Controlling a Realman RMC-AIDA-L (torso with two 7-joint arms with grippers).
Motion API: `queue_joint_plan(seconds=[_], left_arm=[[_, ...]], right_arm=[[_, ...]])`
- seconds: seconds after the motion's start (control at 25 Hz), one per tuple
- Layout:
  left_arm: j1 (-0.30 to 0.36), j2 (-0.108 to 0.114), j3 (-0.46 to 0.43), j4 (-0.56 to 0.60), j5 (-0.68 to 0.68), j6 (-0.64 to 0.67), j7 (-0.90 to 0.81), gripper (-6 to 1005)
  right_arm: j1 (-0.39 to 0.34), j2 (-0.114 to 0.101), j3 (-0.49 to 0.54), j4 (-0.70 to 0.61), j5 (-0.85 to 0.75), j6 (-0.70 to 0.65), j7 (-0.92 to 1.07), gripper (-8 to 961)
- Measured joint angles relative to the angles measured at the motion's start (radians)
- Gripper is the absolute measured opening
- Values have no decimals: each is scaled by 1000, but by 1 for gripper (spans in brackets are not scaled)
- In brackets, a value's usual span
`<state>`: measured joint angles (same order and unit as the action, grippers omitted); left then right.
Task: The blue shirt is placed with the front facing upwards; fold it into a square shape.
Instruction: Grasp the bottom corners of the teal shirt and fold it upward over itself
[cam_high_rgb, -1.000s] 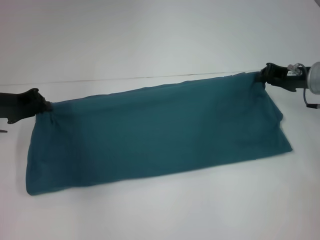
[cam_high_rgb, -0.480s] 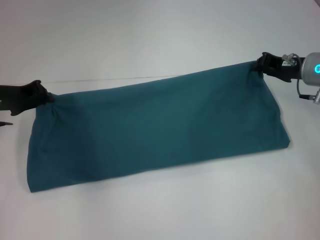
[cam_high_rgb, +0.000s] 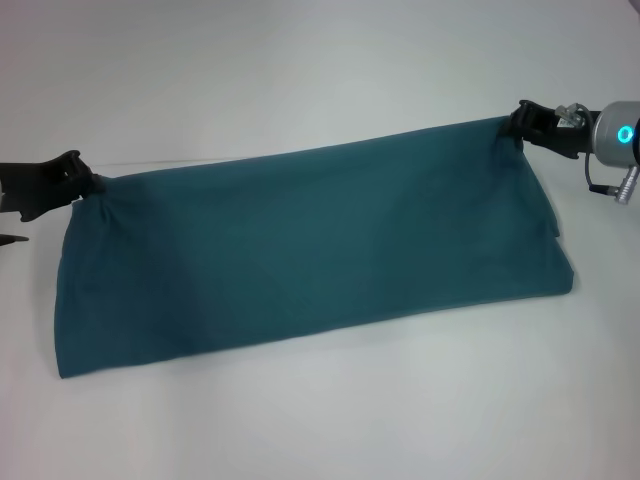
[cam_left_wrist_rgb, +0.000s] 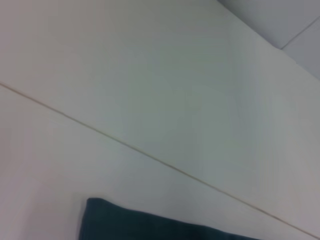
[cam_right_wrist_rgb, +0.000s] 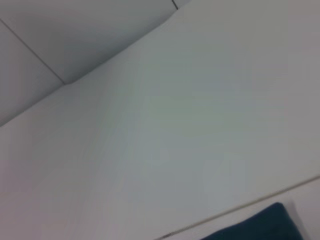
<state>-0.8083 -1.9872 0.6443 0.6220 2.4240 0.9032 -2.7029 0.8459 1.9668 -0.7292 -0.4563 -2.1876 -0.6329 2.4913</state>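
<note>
The blue shirt (cam_high_rgb: 310, 250) is a teal sheet stretched wide across the white table, its upper edge lifted and its lower edge resting on the surface. No lettering or collar shows. My left gripper (cam_high_rgb: 90, 187) is shut on the shirt's upper left corner. At the upper right corner my right gripper (cam_high_rgb: 512, 128) is shut on the cloth, held higher than the left. Each wrist view shows only a small teal patch of the blue shirt (cam_left_wrist_rgb: 150, 225) (cam_right_wrist_rgb: 260, 225) against the table.
A thin seam line (cam_high_rgb: 190, 158) runs across the white table (cam_high_rgb: 320, 420) behind the shirt. The table's far edge and a pale floor (cam_left_wrist_rgb: 295, 20) show in the wrist views. Bare table lies in front of the shirt.
Both grippers have lifted the shirt's upper edge a little higher and farther back. The lower hem has slid slightly away from me.
</note>
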Motion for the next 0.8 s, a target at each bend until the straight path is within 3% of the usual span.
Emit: queue_joint_plan(seconds=[0.32, 0.8], left_arm=[[-9, -1, 8, -30, 6, -43, 1, 34], [-2, -3, 8, -31, 3, -46, 5, 33]], right_arm=[[30, 9, -43, 42, -7, 71, -1, 50], [39, 4, -57, 42, -8, 73, 0, 86]])
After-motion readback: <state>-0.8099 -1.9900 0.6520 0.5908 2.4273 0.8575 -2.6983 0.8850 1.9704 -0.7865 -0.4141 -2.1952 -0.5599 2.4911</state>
